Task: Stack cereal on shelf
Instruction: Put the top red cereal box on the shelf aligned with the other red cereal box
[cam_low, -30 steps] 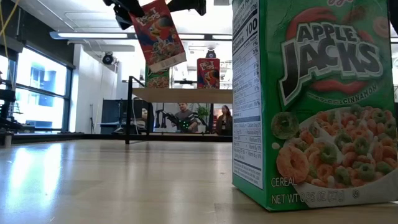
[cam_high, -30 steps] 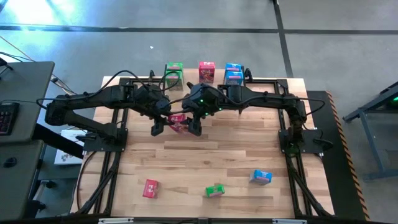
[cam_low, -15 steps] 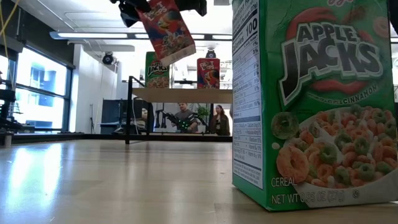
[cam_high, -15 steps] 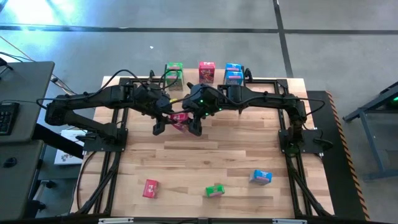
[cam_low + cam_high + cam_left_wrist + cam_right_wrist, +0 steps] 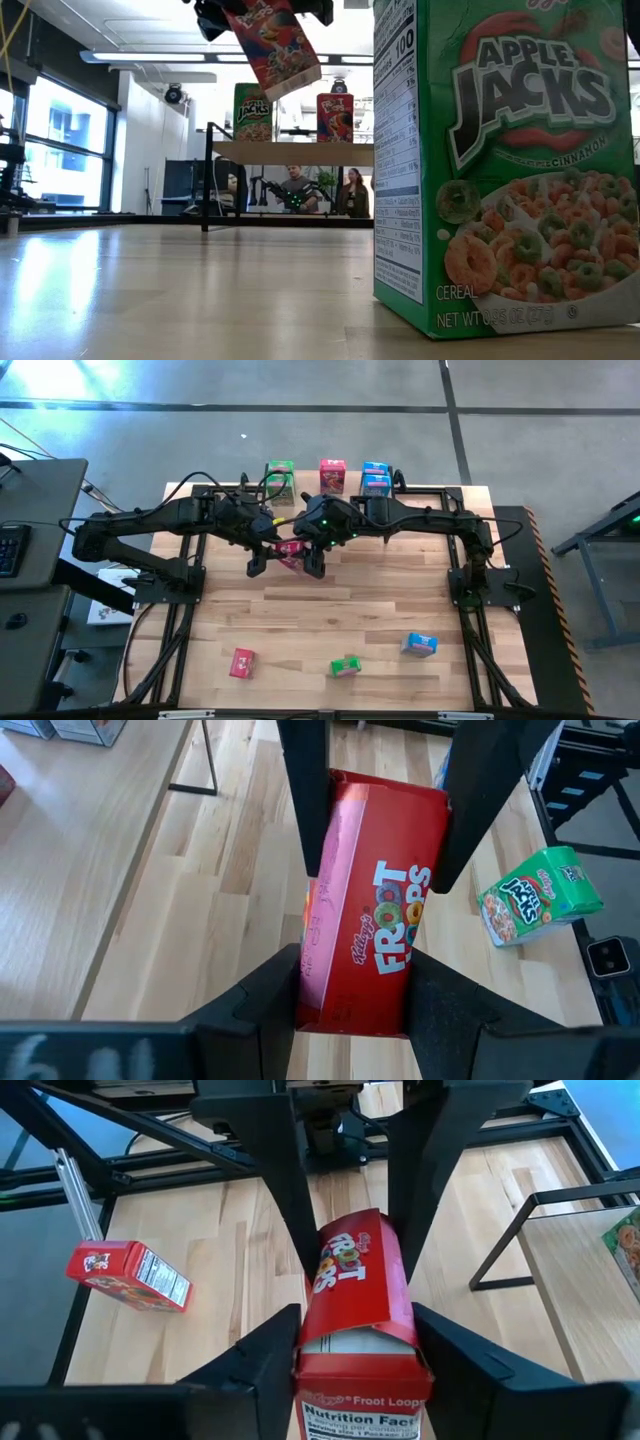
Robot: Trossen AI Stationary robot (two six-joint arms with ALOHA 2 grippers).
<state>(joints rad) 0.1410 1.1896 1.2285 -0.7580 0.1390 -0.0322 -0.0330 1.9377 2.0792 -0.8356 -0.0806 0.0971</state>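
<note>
Pinching red cereal box (image 5: 289, 550) | left claw (image 5: 262, 556) + right claw (image 5: 308, 559) | above table (image 5: 330, 610)

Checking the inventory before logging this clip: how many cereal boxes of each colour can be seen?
Red boxes: 3 (held in the air, shelf, table)
Blue boxes: 3 (two on the shelf, one on the table)
Green boxes: 3 (two on the shelf, one on the table)
Total: 9
</note>
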